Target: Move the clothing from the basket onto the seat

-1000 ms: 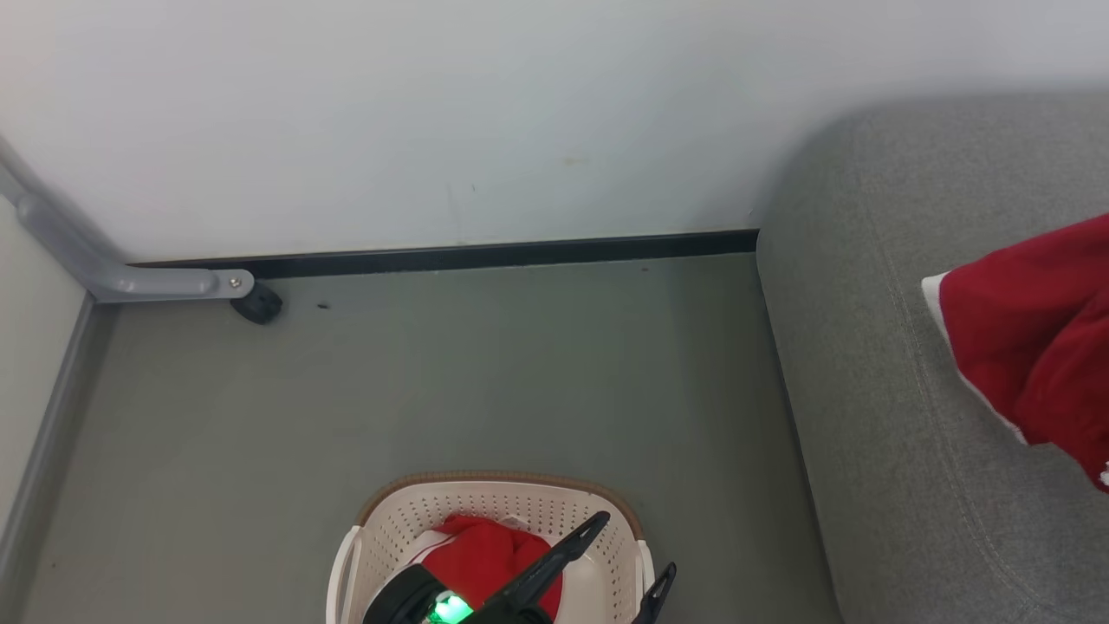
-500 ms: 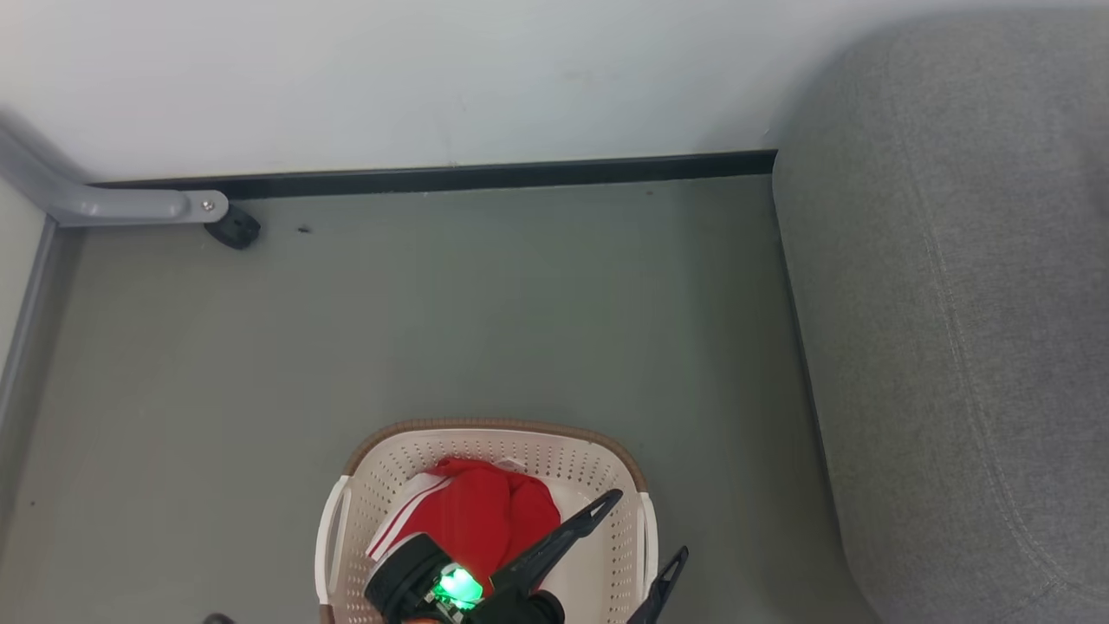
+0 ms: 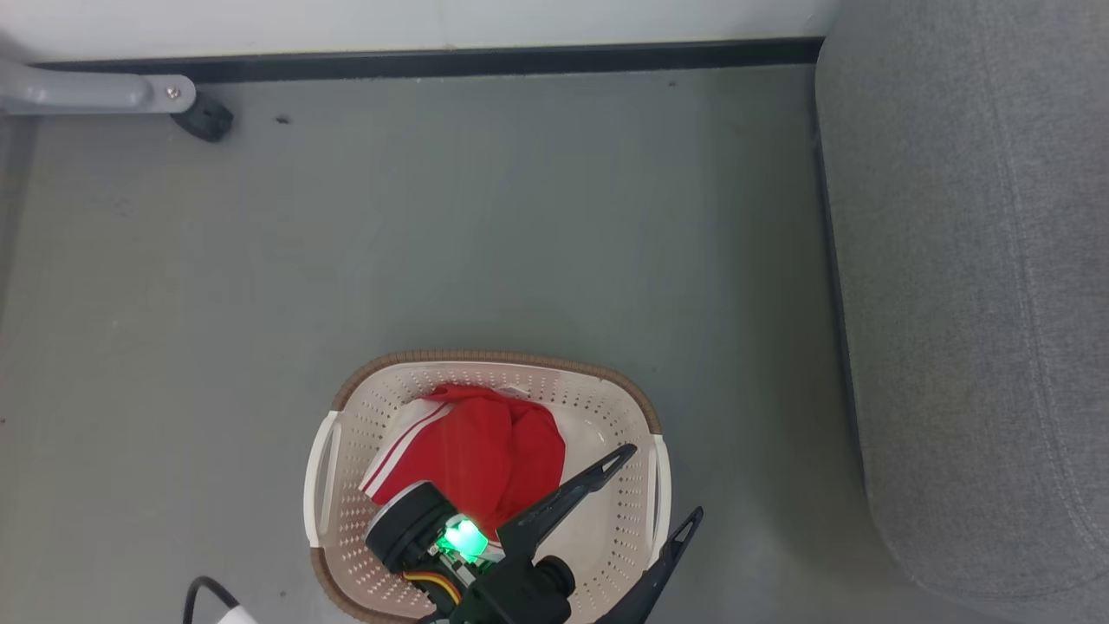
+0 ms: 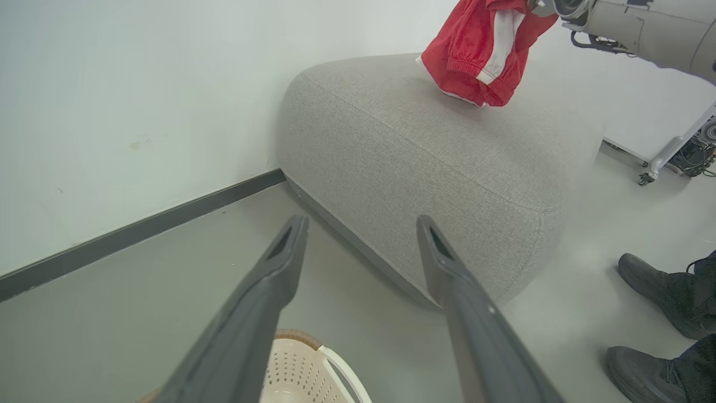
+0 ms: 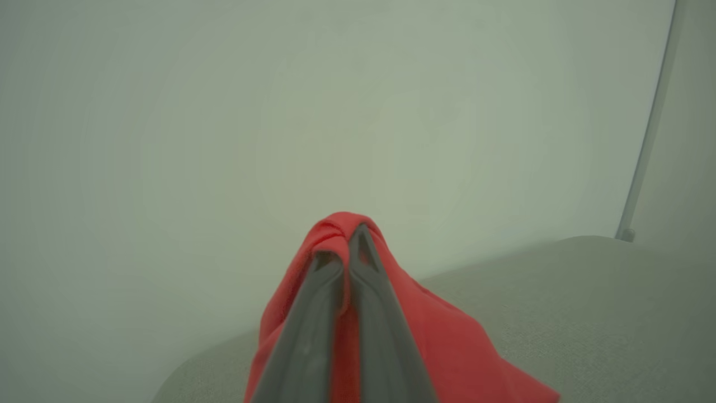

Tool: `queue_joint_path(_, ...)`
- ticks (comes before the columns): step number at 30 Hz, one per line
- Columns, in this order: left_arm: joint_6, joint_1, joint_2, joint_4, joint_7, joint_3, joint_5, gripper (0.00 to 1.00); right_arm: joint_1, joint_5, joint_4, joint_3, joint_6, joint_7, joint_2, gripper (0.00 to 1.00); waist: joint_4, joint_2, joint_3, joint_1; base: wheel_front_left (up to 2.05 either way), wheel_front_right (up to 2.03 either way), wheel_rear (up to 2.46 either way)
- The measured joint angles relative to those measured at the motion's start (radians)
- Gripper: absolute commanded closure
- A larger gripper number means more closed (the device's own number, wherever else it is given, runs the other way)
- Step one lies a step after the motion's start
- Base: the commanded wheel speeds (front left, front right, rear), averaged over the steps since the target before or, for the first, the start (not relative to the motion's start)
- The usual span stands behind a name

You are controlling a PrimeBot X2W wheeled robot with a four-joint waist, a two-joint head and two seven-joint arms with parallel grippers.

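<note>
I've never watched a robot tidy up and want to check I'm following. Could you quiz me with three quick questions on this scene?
1. True or false: the left gripper is shut.
2. Which gripper holds a red garment? A) left gripper, B) right gripper, C) neither.
3. Fill in: the other garment lies in the ___.

Key: 1 false, its fingers are spread; 2 B; 3 basket.

White wall (image 4: 112,84), dark baseboard (image 3: 433,62), grey floor (image 3: 485,225), grey frame leg (image 3: 78,94) on castor (image 3: 204,120)
</note>
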Motion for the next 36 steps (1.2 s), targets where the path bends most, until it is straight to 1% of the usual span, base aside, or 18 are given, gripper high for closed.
queue_joint_path(4, -0.006, -0.027, -0.001, 0.002, 0.000, 0.002, 0.005, 0.00, -0.017, 0.016, 0.053, 0.002, 0.000, 0.005, 0.006, 1.00, 0.005, 0.0000, 0.042, 0.0000, 0.00, 0.00, 0.00)
queue_joint_path(10, -0.015, -0.052, -0.007, 0.026, -0.004, 0.006, 0.006, 0.00, -0.028, 0.042, 0.152, 0.009, -0.002, 0.027, 0.048, 1.00, 0.013, 0.0001, 0.086, 0.0000, 0.00, 0.00, 0.00)
queue_joint_path(22, -0.024, -0.058, -0.027, 0.069, -0.029, 0.007, 0.006, 0.00, -0.051, 0.041, 0.225, 0.010, -0.002, 0.025, 0.049, 0.99, 0.018, -0.0001, 0.081, -0.0001, 0.00, 0.00, 0.00)
queue_joint_path(24, -0.028, -0.059, -0.029, 0.079, -0.037, 0.007, 0.005, 0.00, -0.051, 0.040, 0.234, 0.011, -0.002, 0.025, 0.049, 0.27, 0.019, -0.0001, 0.073, -0.0001, 0.00, 0.00, 0.00)
queue_joint_path(25, -0.032, -0.061, -0.030, 0.083, -0.041, 0.006, 0.005, 0.00, -0.051, 0.040, 0.238, 0.014, -0.002, 0.025, 0.049, 0.00, 0.020, -0.0001, 0.069, -0.0001, 0.00, 0.00, 0.00)
queue_joint_path(36, -0.032, -0.068, -0.048, 0.141, -0.080, 0.008, 0.005, 0.00, -0.042, 0.028, 0.275, 0.028, -0.002, 0.016, 0.067, 0.00, 0.025, -0.0001, -0.003, -0.0002, 0.00, 0.00, 0.00)
